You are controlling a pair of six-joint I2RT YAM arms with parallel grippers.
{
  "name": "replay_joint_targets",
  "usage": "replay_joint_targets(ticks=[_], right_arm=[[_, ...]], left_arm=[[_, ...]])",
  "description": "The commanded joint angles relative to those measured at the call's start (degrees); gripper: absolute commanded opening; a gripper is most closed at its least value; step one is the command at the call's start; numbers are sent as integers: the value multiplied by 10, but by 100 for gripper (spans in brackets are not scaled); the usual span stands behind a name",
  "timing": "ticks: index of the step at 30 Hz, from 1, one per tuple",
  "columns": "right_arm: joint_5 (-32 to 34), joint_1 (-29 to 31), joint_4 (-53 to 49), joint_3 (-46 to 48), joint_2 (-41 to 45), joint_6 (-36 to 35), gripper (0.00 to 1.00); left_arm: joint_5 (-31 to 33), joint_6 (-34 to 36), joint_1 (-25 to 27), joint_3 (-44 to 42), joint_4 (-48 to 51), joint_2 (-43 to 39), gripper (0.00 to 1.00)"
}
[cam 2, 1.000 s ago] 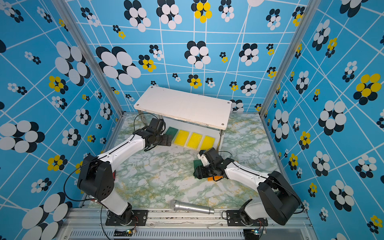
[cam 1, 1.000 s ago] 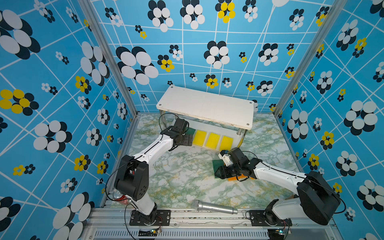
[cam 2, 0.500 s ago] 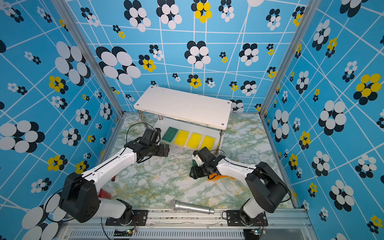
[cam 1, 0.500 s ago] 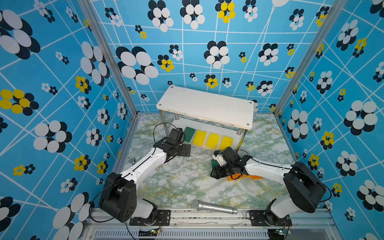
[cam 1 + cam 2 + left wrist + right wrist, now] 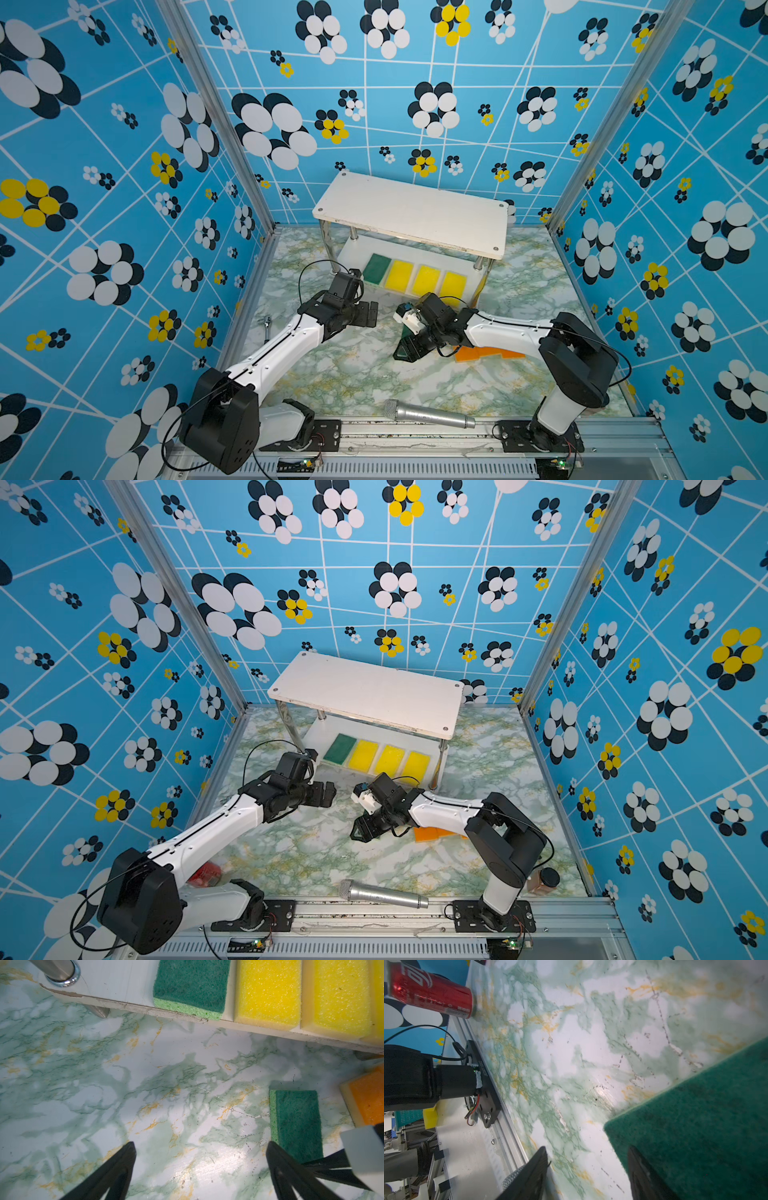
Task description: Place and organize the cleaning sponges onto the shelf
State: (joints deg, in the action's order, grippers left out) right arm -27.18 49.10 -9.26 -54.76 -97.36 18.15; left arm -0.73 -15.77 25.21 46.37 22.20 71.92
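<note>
Jaws of the left gripper [image 5: 373, 314] stand spread wide and empty in both top views, at 9 o'clock of the surface's [image 5: 353, 374] middle; the right gripper [image 5: 405, 352] points down near the middle, orange sponges [image 5: 486, 354] at its 3 o'clock; the shelf [image 5: 411, 212] stands at 12 o'clock, its lower board [image 5: 355, 257] carrying one dark green sponge [image 5: 377, 269] and three yellow sponges [image 5: 427, 279] in a row; a microphone [image 5: 428, 415] lies at 6 o'clock.

Left wrist view: a second dark green sponge [image 5: 296, 1124] lies flat on the surface, apart from the shelf, one of the orange sponges just beside it.

Right wrist view: the right jaws are parted, marble showing between them; one finger [image 5: 645, 1172] overlaps the second dark green sponge's edge; a red can [image 5: 431, 991] sits at the surface's edge.
</note>
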Motion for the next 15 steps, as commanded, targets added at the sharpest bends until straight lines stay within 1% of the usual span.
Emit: replay_joint_targets(ticks=[1,3,5,9,10,12,15], right_arm=[[8,-1,16,22,56,-13,64],[31,-1,6,36,84,-13,64],[53,-2,-3,51,112,-12,64],[102,-9,-29,78,161,-6,65],[108,-16,-34,85,169,1,65],[103,-36,-47,93,177,15,66],[104,-52,-68,102,183,10,66]], left_arm=[[-37,-22,3,-42,-47,-30,99],[-61,-37,9,-72,-79,-44,99],[-68,-50,26,-98,-107,-55,99],[-41,-54,99,-124,-148,-55,99],[-26,-56,119,-122,-154,-49,99],[-9,-67,144,-118,-170,-33,99],[-29,-93,150,-127,-221,-9,99]])
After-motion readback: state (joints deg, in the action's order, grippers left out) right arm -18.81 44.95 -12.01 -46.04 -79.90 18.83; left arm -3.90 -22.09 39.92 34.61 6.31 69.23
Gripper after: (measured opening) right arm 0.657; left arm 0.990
